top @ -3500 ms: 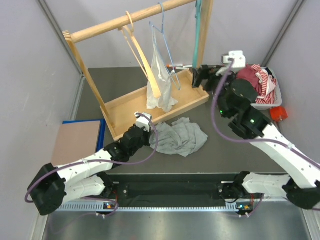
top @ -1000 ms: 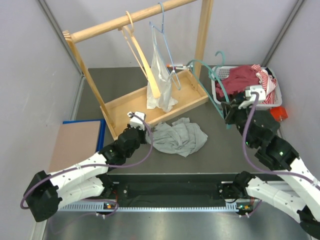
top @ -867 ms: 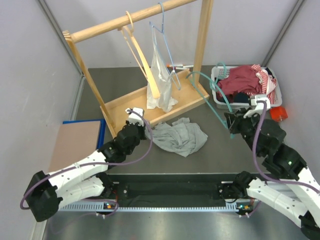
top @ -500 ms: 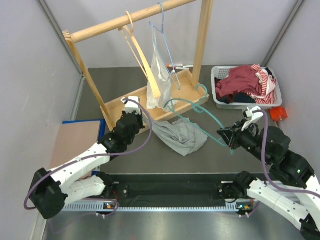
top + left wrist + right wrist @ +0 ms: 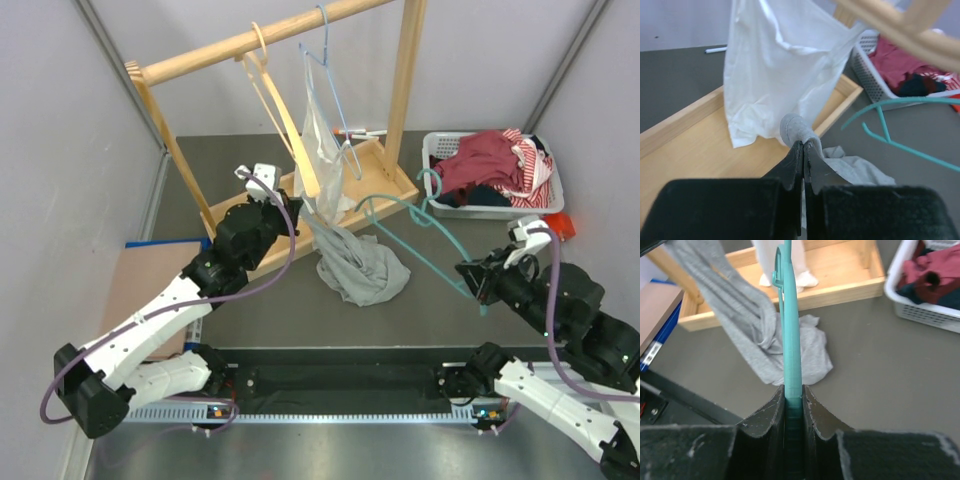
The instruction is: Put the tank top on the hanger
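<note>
Left claw pinches a tank top strap at mid-frame, its hem trailing on the surface. Right claw clamps the teal hanger, lower right. Threading both straps is not yet done.

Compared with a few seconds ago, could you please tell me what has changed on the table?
The right fingers took the hanger off the rail and drew it back toward the near right. The left fingers lifted the tank top by one edge; it now hangs from them beside the white garment. Wooden hanger and basket stayed put.
</note>
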`<action>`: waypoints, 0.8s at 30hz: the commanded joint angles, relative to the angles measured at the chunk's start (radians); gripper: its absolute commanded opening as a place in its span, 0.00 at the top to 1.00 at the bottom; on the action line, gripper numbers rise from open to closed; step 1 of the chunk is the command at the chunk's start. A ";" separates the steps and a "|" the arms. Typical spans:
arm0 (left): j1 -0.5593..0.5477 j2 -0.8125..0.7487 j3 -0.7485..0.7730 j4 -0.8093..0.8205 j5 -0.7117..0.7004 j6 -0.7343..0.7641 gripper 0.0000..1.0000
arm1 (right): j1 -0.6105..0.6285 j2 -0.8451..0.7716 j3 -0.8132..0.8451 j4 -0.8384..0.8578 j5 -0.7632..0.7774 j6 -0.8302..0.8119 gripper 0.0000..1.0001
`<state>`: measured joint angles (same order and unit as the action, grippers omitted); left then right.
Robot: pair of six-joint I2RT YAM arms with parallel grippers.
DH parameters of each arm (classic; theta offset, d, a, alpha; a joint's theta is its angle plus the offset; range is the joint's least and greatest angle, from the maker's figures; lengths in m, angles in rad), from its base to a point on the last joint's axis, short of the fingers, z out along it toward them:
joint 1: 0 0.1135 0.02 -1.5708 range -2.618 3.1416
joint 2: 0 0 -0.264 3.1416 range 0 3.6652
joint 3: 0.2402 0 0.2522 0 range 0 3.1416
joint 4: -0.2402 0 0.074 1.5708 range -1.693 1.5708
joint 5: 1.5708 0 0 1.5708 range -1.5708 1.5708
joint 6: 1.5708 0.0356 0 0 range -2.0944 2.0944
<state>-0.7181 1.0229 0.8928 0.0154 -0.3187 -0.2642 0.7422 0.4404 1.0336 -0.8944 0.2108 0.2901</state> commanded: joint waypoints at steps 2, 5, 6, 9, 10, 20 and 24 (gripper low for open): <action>-0.027 0.012 0.055 0.047 0.109 -0.039 1.00 | 0.008 -0.031 0.103 -0.035 0.169 0.009 1.00; -0.096 0.055 0.026 0.078 0.090 -0.055 1.00 | 0.008 -0.031 0.144 -0.069 0.255 0.021 1.00; -0.178 0.075 0.017 0.112 0.060 -0.052 1.00 | 0.008 -0.032 0.151 -0.075 0.272 0.026 1.00; -0.334 0.196 0.006 0.182 0.023 -0.056 1.00 | 0.008 -0.040 0.166 -0.075 0.311 0.038 1.00; -0.357 0.236 0.018 0.237 0.038 -0.072 1.00 | 0.008 -0.043 0.166 -0.072 0.315 0.041 1.00; -0.530 0.736 0.302 0.409 0.197 -0.102 1.00 | 0.008 -0.031 0.143 -0.061 0.340 0.078 1.00; -0.531 0.749 0.301 0.423 0.231 -0.055 0.71 | 0.008 -0.026 0.129 -0.046 0.340 0.080 1.00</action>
<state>-1.2499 1.7943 1.1496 0.3149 -0.1333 -0.3485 0.7425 0.4057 1.1595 -0.9775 0.5232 0.3527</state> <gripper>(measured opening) 0.082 0.139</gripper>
